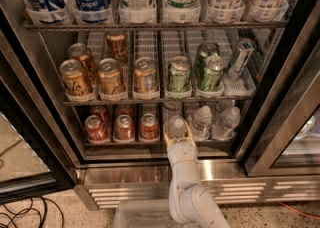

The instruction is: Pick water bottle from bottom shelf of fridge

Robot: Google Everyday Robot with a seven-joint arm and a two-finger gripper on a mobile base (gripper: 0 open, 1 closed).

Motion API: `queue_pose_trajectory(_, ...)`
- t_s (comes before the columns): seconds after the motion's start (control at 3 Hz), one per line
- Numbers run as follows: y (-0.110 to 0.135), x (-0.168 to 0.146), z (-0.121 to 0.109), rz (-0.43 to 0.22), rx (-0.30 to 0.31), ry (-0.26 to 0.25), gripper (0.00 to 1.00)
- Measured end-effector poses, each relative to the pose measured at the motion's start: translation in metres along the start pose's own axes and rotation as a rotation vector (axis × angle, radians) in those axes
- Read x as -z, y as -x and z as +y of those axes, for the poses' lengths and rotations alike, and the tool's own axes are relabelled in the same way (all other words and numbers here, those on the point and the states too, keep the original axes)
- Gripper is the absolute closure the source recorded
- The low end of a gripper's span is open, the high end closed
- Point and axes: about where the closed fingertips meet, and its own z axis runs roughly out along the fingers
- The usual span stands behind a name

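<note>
The fridge [165,172] stands with its glass door open. On its bottom shelf [130,144], red cans sit at the left and small clear water bottles [202,119] at the right. My gripper [177,133] reaches in from below, at the shelf's front rail. Its two tan fingers [167,134] are shut on the left-most front water bottle [176,125], one on each side of it. That bottle is tipped forward and sits slightly nearer the front than its neighbours. Another bottle [172,107] shows behind it.
Red cans [149,126] stand just left of the gripper. A further bottle [229,118] is at the right by the black door frame [272,107]. The middle rack [160,99], with gold and green cans, hangs close above. The louvred grille [125,194] runs below.
</note>
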Motion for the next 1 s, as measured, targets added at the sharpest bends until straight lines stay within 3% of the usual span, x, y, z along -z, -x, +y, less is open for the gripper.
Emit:
queue_pose_trajectory(0.33, 0.007, 0.013, 0.002, -0.009, -0.023, 0.057, 1.00)
queue_pose_trajectory(0.67, 0.006, 0.011, 0.002, -0.009, -0.023, 0.057, 1.00)
queue_pose_trajectory(1.0, 0.018, 0.022, 0.003, -0.021, -0.031, 0.108, 1.00)
